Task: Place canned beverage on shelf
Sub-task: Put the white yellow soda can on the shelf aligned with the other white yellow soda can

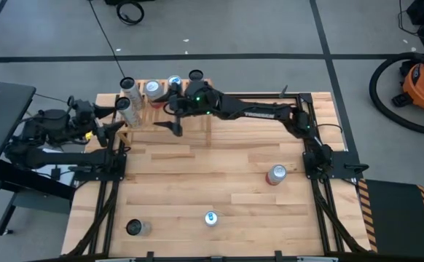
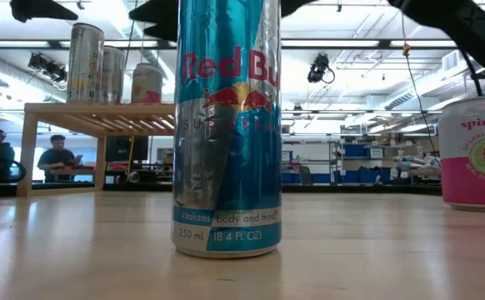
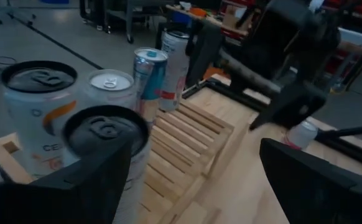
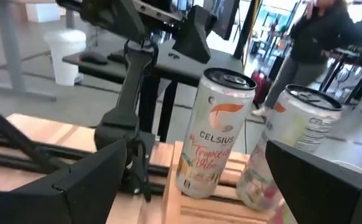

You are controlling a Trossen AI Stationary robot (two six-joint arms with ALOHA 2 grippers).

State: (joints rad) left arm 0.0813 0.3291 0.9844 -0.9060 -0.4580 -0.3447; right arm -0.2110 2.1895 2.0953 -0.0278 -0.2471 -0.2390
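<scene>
The pale slatted shelf [image 1: 190,120] stands at the table's far left with several cans upright on its top, among them a white Celsius can [image 4: 215,134] and a blue-and-silver can [image 3: 150,74]. My right gripper [image 1: 170,116] reaches across from the right and hovers open above the shelf's near side, with nothing between its fingers [image 4: 56,186]. My left gripper [image 1: 112,118] stands open just left of the shelf, facing the nearest cans [image 3: 106,137]. A blue Red Bull can [image 1: 210,217], a pink can [image 1: 276,175] and a dark-topped can [image 1: 135,228] stand upright on the table.
The right arm [image 1: 263,110] stretches along the table's far edge toward the shelf. In the low view the Red Bull can [image 2: 226,125] fills the foreground and the pink can [image 2: 476,154] stands at the right. People show in the room behind. Bare planks [image 1: 197,167] lie mid-table.
</scene>
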